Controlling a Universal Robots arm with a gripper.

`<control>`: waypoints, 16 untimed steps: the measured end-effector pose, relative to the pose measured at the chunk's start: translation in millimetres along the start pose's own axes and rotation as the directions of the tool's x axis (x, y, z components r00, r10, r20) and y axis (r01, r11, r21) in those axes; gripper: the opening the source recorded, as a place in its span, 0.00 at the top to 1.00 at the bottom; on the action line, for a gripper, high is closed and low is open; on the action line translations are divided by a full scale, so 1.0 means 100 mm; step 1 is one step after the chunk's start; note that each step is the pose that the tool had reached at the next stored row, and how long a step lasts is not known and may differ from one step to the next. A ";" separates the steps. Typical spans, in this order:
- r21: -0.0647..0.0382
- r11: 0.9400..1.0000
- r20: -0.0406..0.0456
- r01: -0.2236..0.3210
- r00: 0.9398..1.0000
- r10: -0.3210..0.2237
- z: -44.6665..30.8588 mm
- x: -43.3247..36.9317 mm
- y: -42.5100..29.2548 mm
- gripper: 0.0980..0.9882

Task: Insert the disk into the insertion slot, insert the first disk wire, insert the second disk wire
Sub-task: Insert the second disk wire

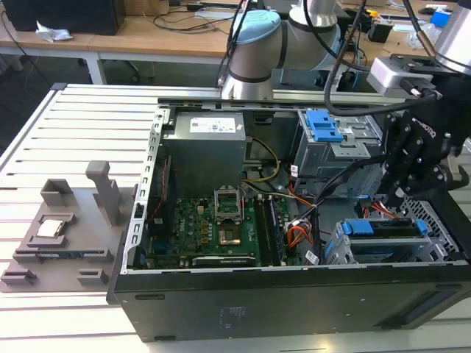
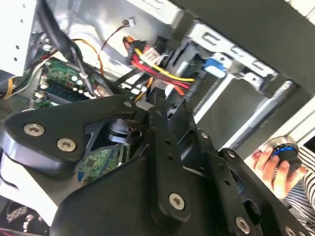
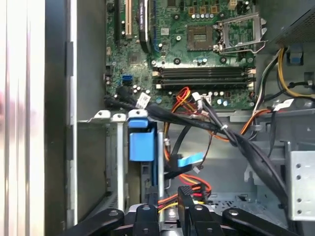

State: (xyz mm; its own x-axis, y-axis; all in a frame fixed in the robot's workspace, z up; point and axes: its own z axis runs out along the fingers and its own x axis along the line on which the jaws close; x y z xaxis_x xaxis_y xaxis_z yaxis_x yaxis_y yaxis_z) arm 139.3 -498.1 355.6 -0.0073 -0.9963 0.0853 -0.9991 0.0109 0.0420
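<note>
Down beside the green motherboard [image 1: 213,228], room is running tight. The black tower case [image 1: 257,309] is walling in the corner on the exterior view's right of the board, and a thick bundle of black cables [image 3: 236,142] is crossing between the board and that corner. The black two-fingered gripper [image 3: 170,211] is reaching into this gap. Its fingers [image 3: 147,216] are standing part open and empty, near a small black plug [image 3: 184,196] that is trailing red, yellow and orange wires [image 2: 160,66]. The flat disk [image 1: 356,227], framed by its bright blue plastic caddy, is already sitting inside the grey perforated sheet-metal cage [image 1: 337,251], just off the board's edge on that same side (plug and caddy are lying near each other, though I cannot tell whether they are touching). A person's hand [image 2: 269,164] is resting on a round blue-lit knob [image 2: 285,150] outside the case.
</note>
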 end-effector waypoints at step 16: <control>0.007 0.999 -0.126 0.041 0.991 -0.040 0.083 -0.235 0.328 0.77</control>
State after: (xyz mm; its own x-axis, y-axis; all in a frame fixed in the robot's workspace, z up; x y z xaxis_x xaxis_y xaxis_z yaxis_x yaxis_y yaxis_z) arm 106.3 -475.1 346.7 0.0383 -0.9773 0.2086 -0.9988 -0.0309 0.0385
